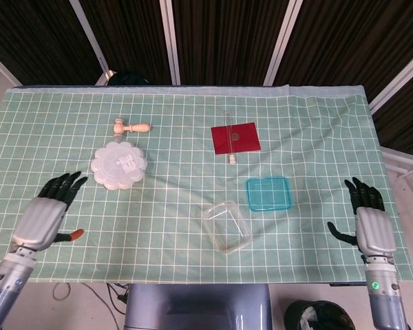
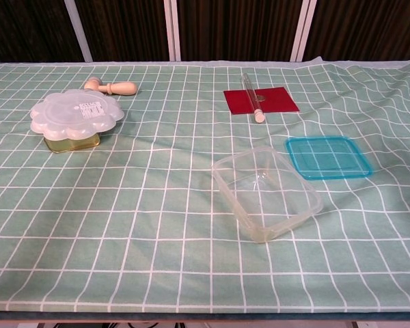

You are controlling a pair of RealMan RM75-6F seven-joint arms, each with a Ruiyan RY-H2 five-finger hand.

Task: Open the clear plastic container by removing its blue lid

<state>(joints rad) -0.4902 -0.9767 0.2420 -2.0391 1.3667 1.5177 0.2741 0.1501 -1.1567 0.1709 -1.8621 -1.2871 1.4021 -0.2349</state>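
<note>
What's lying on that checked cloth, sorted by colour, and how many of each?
Clear: 2, the container and the tube
Blue: 1, the lid
Red: 1, the square mat
White: 1, the scalloped box
Wooden: 1, the small handle
Total: 6

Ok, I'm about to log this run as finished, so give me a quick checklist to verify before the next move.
1. Blue lid off the clear container: ok, it lies flat on the cloth beside it.
2. Container upright and open: ok, nothing visible inside.
3. Left hand free: ok, fingers apart, holding nothing, at the table's near left edge.
4. Right hand free: ok, open, well right of the lid.
5. Other items undisturbed, flower-shaped box and red card: ok, both still in the same places as before.
</note>
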